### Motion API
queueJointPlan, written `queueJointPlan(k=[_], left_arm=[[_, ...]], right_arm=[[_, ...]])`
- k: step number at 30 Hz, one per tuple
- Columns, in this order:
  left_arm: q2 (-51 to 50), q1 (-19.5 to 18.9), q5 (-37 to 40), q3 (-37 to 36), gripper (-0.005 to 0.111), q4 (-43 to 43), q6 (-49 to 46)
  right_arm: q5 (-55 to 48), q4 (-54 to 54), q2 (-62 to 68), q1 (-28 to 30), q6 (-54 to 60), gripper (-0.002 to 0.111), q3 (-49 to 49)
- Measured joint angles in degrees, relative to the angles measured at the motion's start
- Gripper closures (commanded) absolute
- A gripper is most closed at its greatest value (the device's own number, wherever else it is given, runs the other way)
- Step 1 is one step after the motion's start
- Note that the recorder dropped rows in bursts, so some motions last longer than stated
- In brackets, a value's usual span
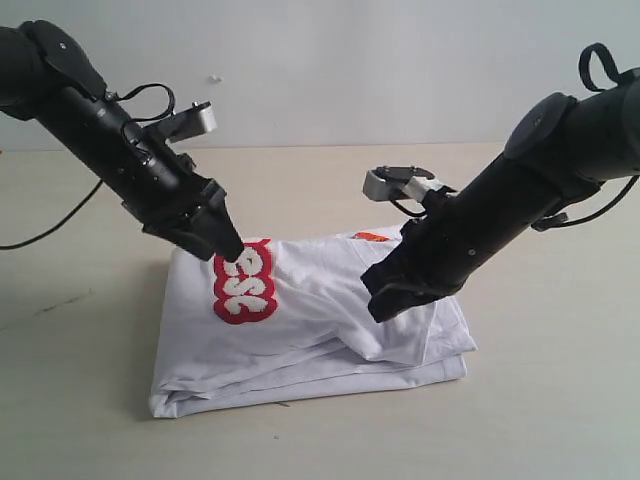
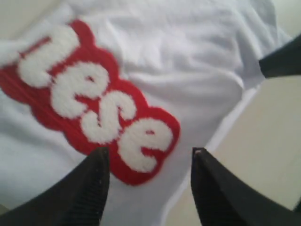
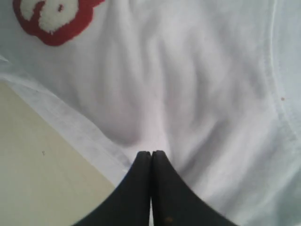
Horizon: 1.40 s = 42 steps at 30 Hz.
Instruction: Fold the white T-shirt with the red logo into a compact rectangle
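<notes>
The white T-shirt [image 1: 320, 320] lies on the table folded into a thick, rough rectangle. The red logo [image 1: 243, 283] faces up on its left part, and only its last letters show in the left wrist view [image 2: 99, 103]. My left gripper [image 1: 230, 252] hovers just over the logo's far end, open, with nothing between its fingers [image 2: 149, 153]. My right gripper [image 1: 383, 303] is shut on nothing, over the shirt's top layer near the middle. Creases run below its closed tips [image 3: 151, 153]. The orange neck tag [image 1: 370, 237] peeks out behind the right arm.
The beige table [image 1: 560, 400] runs all round the shirt. The right gripper's dark tip [image 2: 282, 61] shows in the left wrist view, past the shirt's edge. A cable [image 1: 50, 225] hangs from the left arm.
</notes>
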<state>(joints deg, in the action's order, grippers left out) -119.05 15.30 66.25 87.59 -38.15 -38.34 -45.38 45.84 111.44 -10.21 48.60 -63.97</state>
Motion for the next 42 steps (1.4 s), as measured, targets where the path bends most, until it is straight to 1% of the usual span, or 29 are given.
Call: queueJointPlan(k=[2, 6, 8, 13, 17, 25, 33, 36, 40, 42], left_arm=[[0.10, 0.00, 2.35, -1.57, 0.054, 0.03, 1.50], [0.10, 0.00, 3.12, -6.64, 0.054, 1.92, 3.82], [0.10, 0.00, 3.12, -9.20, 0.054, 2.53, 4.30], [0.10, 0.00, 0.14, -14.12, 0.054, 2.88, 4.52], [0.10, 0.00, -3.17, -15.76, 0.054, 3.73, 4.52], [0.10, 0.00, -8.98, -15.97, 0.054, 6.08, 4.52], [0.21, 0.00, -9.73, -16.01, 0.055, 6.17, 4.52], [1.31, 0.00, -10.51, -16.10, 0.064, 6.17, 4.52], [5.97, 0.00, -12.85, -16.10, 0.075, 4.86, 4.52], [9.07, 0.00, -13.22, -16.10, 0.085, 4.67, 4.52]], right_arm=[[-0.27, -1.01, -0.74, 0.00, -0.14, 0.108, 0.00], [-0.37, -5.34, -1.57, 0.00, -2.67, 0.108, 0.00], [-0.22, -8.50, -1.69, 0.00, -4.76, 0.108, 0.00], [1.24, -17.63, -1.71, 0.00, -12.14, 0.108, 0.00], [0.67, -19.29, -1.71, 0.00, -13.70, 0.108, 0.00], [-2.80, -19.75, 1.73, 0.00, -13.80, 0.108, 0.00], [-4.12, -19.64, 3.49, 0.00, -13.92, 0.108, 0.00], [-4.12, -19.89, 2.92, 0.00, -13.92, 0.108, 0.00], [-4.12, -21.07, 0.06, 0.00, -14.23, 0.108, 0.11], [-4.12, -21.73, -1.86, 0.00, -15.23, 0.108, 0.11]])
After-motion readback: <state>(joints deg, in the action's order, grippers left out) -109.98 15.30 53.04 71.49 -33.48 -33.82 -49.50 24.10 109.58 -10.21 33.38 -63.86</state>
